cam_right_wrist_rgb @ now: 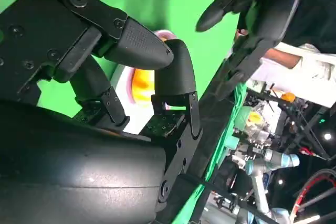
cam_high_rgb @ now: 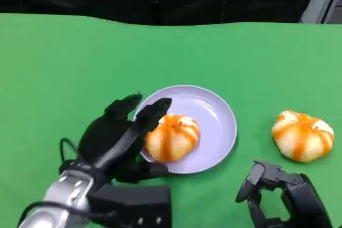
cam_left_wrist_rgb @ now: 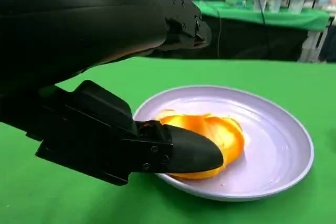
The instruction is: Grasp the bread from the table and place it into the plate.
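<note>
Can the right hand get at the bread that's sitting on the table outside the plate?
Probably yes. The bread lies on open green table just ahead of the right hand, with nothing between them.

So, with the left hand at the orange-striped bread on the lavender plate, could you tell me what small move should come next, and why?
Probably draw the already spread left hand clear. The orange-striped bread roll already rests inside the round lavender plate, with the fingers against its side. A second striped roll lies on the green table near the right hand, which holds nothing.
</note>
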`<action>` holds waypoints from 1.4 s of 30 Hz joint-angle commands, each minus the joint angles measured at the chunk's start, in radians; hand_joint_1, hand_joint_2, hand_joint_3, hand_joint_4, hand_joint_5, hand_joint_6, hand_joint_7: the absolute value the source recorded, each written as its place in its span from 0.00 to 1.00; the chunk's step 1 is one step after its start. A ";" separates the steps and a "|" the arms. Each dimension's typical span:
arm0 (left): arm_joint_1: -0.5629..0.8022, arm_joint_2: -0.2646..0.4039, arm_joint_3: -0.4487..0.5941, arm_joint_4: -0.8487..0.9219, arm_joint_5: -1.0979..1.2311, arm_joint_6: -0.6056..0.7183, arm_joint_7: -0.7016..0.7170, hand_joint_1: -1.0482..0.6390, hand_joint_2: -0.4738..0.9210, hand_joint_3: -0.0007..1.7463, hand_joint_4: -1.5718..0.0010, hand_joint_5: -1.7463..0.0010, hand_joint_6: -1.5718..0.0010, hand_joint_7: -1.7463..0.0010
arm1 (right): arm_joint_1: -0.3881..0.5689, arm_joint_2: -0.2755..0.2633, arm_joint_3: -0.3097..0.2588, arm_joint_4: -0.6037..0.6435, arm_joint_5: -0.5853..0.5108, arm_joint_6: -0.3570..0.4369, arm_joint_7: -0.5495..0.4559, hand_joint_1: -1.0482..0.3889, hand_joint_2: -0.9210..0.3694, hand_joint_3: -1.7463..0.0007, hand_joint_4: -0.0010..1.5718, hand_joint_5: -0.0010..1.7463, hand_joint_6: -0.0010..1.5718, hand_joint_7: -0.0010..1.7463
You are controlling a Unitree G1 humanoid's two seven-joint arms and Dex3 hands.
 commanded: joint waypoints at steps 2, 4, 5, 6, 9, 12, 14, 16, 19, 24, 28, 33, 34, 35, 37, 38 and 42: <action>0.103 0.045 0.069 -0.077 -0.021 -0.071 0.075 0.20 1.00 0.20 0.86 0.80 0.82 0.97 | 0.006 -0.004 -0.005 -0.006 0.006 0.006 -0.005 0.34 0.47 0.15 0.57 1.00 0.54 0.86; 0.134 0.049 0.091 -0.093 -0.026 -0.100 0.101 0.22 1.00 0.19 0.83 0.78 0.80 0.96 | 0.005 -0.003 -0.005 -0.006 0.008 0.006 -0.004 0.34 0.47 0.15 0.58 1.00 0.53 0.86; 0.151 0.053 0.101 -0.101 -0.028 -0.115 0.114 0.22 1.00 0.19 0.82 0.78 0.79 0.96 | 0.005 -0.003 -0.005 -0.005 0.011 0.005 -0.002 0.34 0.47 0.14 0.58 1.00 0.53 0.86; 0.166 0.056 0.109 -0.108 -0.030 -0.129 0.126 0.23 1.00 0.19 0.81 0.77 0.78 0.96 | 0.005 -0.003 -0.005 -0.004 0.012 0.005 -0.002 0.34 0.47 0.14 0.58 1.00 0.53 0.86; 0.206 0.061 0.140 -0.110 -0.043 -0.191 0.180 0.25 1.00 0.19 0.77 0.75 0.74 0.95 | 0.002 -0.005 -0.006 0.001 0.007 -0.001 -0.004 0.35 0.47 0.14 0.57 1.00 0.53 0.86; 0.244 0.058 0.173 -0.109 -0.057 -0.239 0.225 0.28 1.00 0.17 0.73 0.72 0.69 0.93 | 0.000 -0.005 -0.006 0.002 0.011 0.000 -0.001 0.35 0.47 0.14 0.57 1.00 0.53 0.86; 0.268 0.061 0.191 -0.097 -0.062 -0.285 0.266 0.31 1.00 0.16 0.70 0.69 0.66 0.93 | -0.001 -0.005 -0.005 0.004 0.014 -0.003 0.001 0.35 0.47 0.14 0.57 1.00 0.53 0.86; 0.294 0.051 0.211 -0.076 -0.091 -0.341 0.308 0.34 1.00 0.13 0.67 0.64 0.60 0.93 | -0.002 -0.006 -0.007 0.003 0.009 -0.004 -0.003 0.35 0.47 0.14 0.57 1.00 0.53 0.86; 0.316 0.034 0.234 -0.027 -0.138 -0.435 0.372 0.39 1.00 0.10 0.60 0.59 0.53 0.92 | 0.000 -0.007 -0.008 0.000 0.008 -0.001 -0.004 0.34 0.47 0.15 0.57 1.00 0.53 0.86; 0.333 0.008 0.263 0.058 -0.174 -0.576 0.466 0.47 1.00 0.07 0.48 0.51 0.40 0.89 | 0.001 -0.009 -0.010 -0.002 0.001 -0.002 -0.008 0.35 0.47 0.15 0.56 1.00 0.52 0.86; 0.335 -0.017 0.281 0.131 -0.177 -0.682 0.531 0.52 0.99 0.05 0.43 0.43 0.31 0.86 | 0.001 -0.009 -0.009 -0.003 0.010 -0.003 -0.002 0.36 0.47 0.14 0.57 1.00 0.52 0.86; 0.345 -0.041 0.302 0.186 -0.167 -0.742 0.575 0.59 0.69 0.56 0.44 0.24 0.36 0.55 | -0.003 -0.012 -0.011 0.005 0.009 -0.009 -0.002 0.36 0.47 0.14 0.57 1.00 0.52 0.86; 0.344 -0.045 0.306 0.196 -0.166 -0.751 0.580 0.61 0.62 0.67 0.44 0.21 0.38 0.47 | -0.003 -0.013 -0.010 0.005 0.014 -0.008 0.001 0.36 0.47 0.14 0.56 1.00 0.52 0.86; 0.344 -0.049 0.309 0.205 -0.168 -0.759 0.582 0.62 0.59 0.73 0.44 0.18 0.39 0.42 | -0.003 -0.012 -0.010 0.007 0.021 -0.008 0.006 0.36 0.47 0.15 0.56 1.00 0.52 0.86; 0.342 -0.060 0.315 0.227 -0.181 -0.775 0.582 0.63 0.55 0.80 0.45 0.14 0.41 0.36 | -0.001 -0.012 -0.010 0.007 0.023 -0.008 0.007 0.36 0.47 0.15 0.56 1.00 0.52 0.86; 0.341 -0.065 0.317 0.234 -0.187 -0.781 0.580 0.63 0.55 0.81 0.45 0.13 0.42 0.34 | -0.001 -0.013 -0.010 0.006 0.022 -0.008 0.007 0.36 0.46 0.16 0.56 1.00 0.52 0.86; 0.342 -0.078 0.321 0.261 -0.225 -0.802 0.553 0.64 0.56 0.81 0.47 0.10 0.44 0.30 | 0.003 -0.014 -0.011 0.000 0.018 -0.001 0.008 0.35 0.46 0.16 0.56 1.00 0.52 0.86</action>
